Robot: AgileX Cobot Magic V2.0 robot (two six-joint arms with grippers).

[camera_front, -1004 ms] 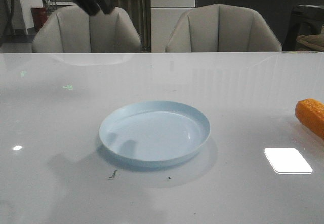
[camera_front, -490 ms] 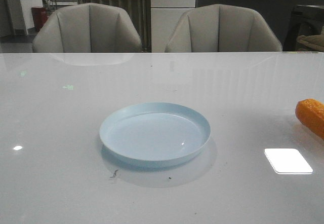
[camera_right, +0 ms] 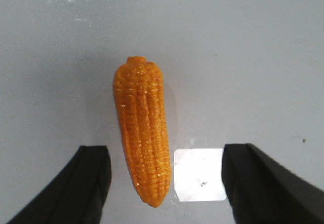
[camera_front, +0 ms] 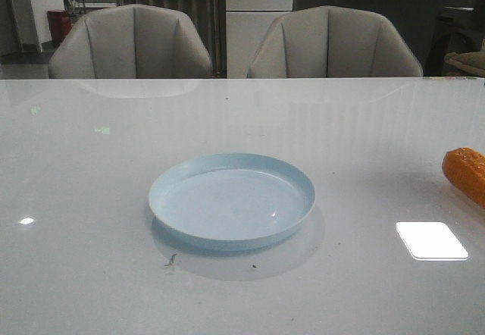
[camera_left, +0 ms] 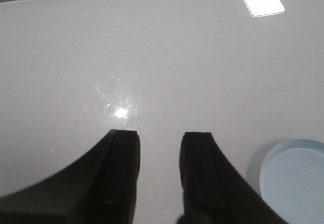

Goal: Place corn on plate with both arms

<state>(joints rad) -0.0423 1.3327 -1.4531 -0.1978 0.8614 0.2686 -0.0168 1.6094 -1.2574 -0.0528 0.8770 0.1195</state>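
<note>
Nothing is placed yet: the plate sits empty mid-table, the corn lies untouched at the far right. The right gripper hangs wide open over it; the left gripper is slightly open, empty.

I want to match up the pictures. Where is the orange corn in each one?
Front view: the corn lies at the far right edge, partly cut off, right of the plate.
Left wrist view: no corn, only the plate's edge.
Right wrist view: mid-picture, between the right claw's open fingers.
Shared landmark: the bright square reflection beside the corn.
</note>
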